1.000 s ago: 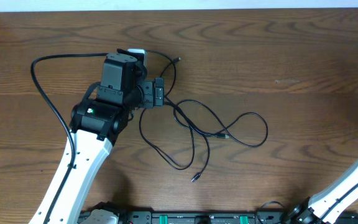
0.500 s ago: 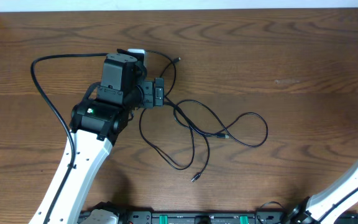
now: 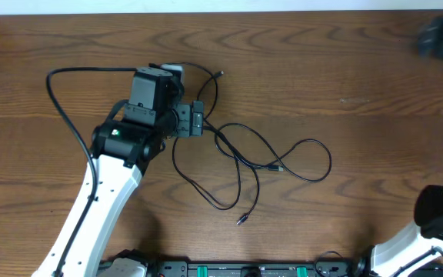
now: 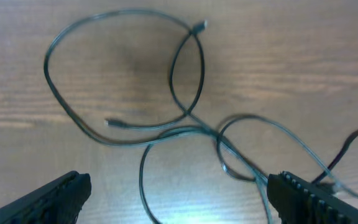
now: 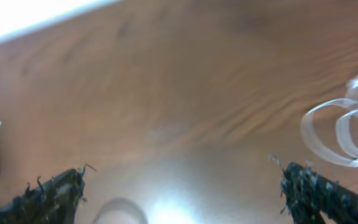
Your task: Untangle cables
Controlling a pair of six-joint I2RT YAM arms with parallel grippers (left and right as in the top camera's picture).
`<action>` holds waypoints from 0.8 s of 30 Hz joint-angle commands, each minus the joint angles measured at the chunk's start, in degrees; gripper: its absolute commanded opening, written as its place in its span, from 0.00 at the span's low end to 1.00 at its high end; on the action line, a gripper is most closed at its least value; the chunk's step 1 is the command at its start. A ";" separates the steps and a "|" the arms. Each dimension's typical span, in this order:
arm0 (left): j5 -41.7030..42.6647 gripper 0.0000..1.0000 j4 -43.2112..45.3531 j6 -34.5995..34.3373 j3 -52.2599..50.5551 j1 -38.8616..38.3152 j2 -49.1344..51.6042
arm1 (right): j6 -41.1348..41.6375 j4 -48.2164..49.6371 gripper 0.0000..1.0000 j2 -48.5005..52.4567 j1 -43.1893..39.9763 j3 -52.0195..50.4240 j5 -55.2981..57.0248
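Thin black tangled cables [image 3: 241, 156] lie loose on the brown wooden table [image 3: 375, 69], just beyond the left gripper [image 3: 197, 119].
Both pincers are wide open and empty; the right gripper [image 5: 182, 186] is well apart from the left gripper. Approach step, I'd say; next, descend and pinch one strand.

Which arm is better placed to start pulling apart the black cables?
Left. The left gripper, open, hangs right over the black cables; the right gripper, also open, is far off by the white cable.

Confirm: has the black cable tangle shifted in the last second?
No. The black cable tangle keeps its place against the wood grain of the table.
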 commanded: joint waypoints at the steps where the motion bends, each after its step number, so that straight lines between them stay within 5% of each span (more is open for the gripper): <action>1: -0.50 0.96 -2.01 1.22 0.39 0.09 1.09 | -4.68 -4.04 0.99 0.68 6.88 -0.50 0.37; 12: -0.09 0.96 -11.65 1.22 0.39 0.09 1.55 | -17.35 -13.64 0.99 0.68 33.53 -1.44 3.23; 24: -7.34 0.96 -9.25 1.25 0.39 0.15 1.55 | -3.98 -4.90 0.95 0.68 50.53 -21.77 20.87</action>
